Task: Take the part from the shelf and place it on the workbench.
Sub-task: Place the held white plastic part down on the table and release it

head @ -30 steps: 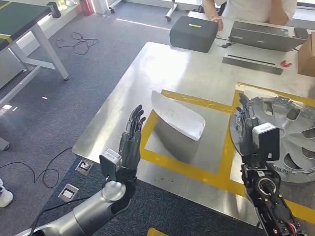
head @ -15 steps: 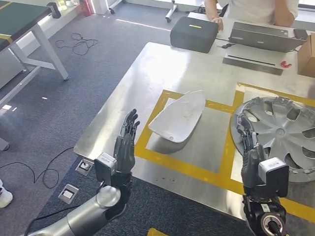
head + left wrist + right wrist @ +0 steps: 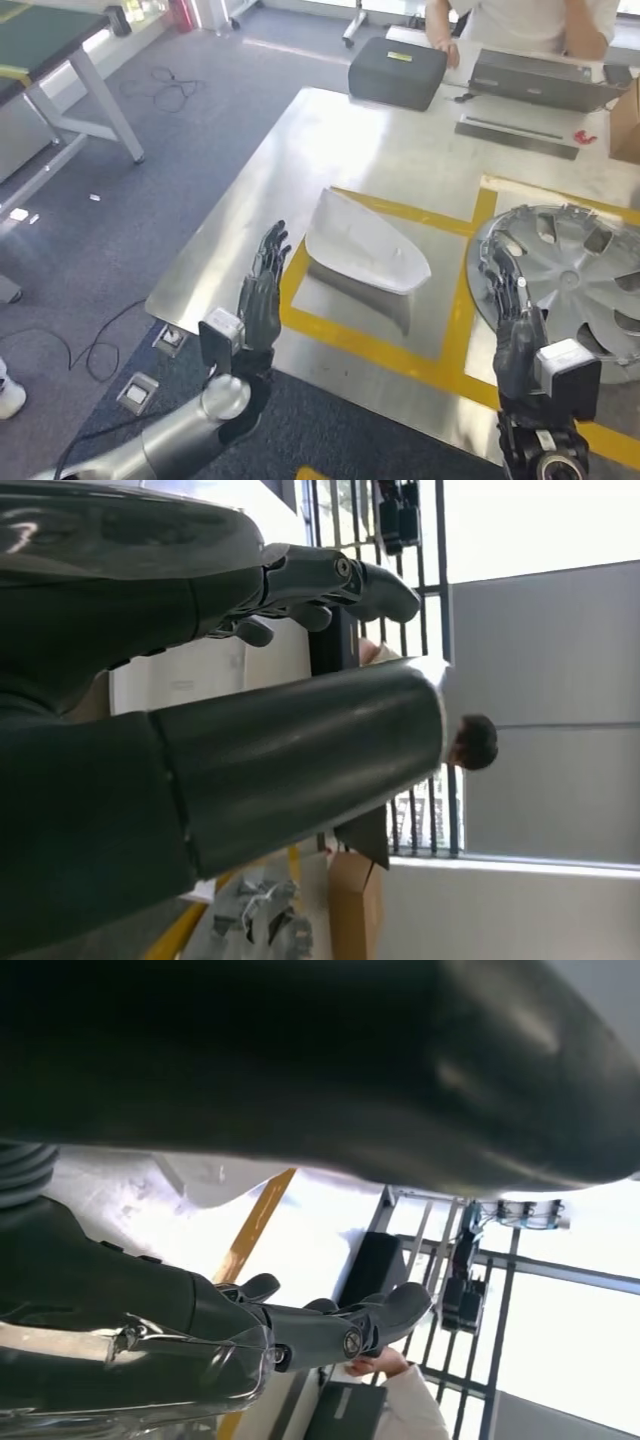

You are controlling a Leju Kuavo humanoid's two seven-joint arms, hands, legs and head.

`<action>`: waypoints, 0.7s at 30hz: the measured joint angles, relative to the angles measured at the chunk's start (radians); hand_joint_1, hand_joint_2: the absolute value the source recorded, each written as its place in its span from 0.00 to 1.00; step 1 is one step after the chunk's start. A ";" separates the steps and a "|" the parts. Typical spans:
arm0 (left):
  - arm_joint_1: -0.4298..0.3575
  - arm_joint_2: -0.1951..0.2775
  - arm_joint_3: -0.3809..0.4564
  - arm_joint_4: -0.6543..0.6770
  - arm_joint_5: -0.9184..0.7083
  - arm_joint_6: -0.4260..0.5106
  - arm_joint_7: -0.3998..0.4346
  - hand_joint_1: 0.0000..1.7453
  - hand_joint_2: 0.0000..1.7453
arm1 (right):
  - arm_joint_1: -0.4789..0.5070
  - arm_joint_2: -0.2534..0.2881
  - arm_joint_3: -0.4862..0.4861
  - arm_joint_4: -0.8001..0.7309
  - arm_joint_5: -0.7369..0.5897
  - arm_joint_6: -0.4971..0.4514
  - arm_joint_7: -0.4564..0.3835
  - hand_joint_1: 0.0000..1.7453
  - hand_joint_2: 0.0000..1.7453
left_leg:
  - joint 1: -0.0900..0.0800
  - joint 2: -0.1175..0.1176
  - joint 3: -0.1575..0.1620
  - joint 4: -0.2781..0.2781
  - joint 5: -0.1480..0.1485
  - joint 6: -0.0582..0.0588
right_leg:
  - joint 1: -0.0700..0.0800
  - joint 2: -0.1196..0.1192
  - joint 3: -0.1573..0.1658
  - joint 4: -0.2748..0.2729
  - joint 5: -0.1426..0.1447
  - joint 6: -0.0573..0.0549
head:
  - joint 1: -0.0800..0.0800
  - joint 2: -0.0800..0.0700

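Resting on the steel table point(image 3: 226, 260), the pale curved part point(image 3: 366, 255) lies inside the left yellow-taped square point(image 3: 362, 340), free of both hands. The left hand point(image 3: 260, 290) is raised just off the table's near edge, beside the part, fingers apart and holding nothing. The right hand point(image 3: 513, 315) stands upright before the silver wheel cover point(image 3: 581, 270) in the neighbouring square, its fingers likewise spread and empty; the wrist views show both sets of fingers extended with nothing between them.

Judging from this, the placing step looks finished: the part is down and released, so the task seems at its end or very close to it. The part sits tilted on its curved underside, so it may rock. What the next move seems to call for is a clean retreat of both arms, away from the table without brushing the part or the wheel cover.

A person point(image 3: 521, 15) sits at the far side by a dark case point(image 3: 396, 70).
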 joint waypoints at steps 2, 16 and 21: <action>0.000 0.000 0.000 0.000 0.000 0.000 0.000 0.00 0.00 | 0.000 -0.001 0.001 -0.004 0.000 0.000 0.001 0.00 0.00 | 0.000 0.000 -0.005 0.007 -0.003 -0.010 | 0.002 0.003 0.002 -0.006 -0.010 -0.019 | -0.002 0.000; -0.006 0.000 0.000 -0.002 0.008 0.000 0.001 0.00 0.00 | 0.000 -0.003 0.004 -0.021 0.000 -0.007 0.004 0.00 0.00 | -0.003 0.000 -0.170 0.289 -0.079 -0.007 | 0.019 0.003 0.000 -0.012 -0.015 -0.064 | -0.030 0.000; -0.017 -0.003 0.000 -0.003 0.012 -0.001 -0.001 0.00 0.00 | 0.000 -0.008 0.008 -0.032 0.000 -0.014 0.004 0.00 0.00 | -0.023 0.011 -0.058 0.015 0.045 0.032 | 0.021 0.003 -0.011 -0.007 -0.012 -0.040 | -0.034 0.000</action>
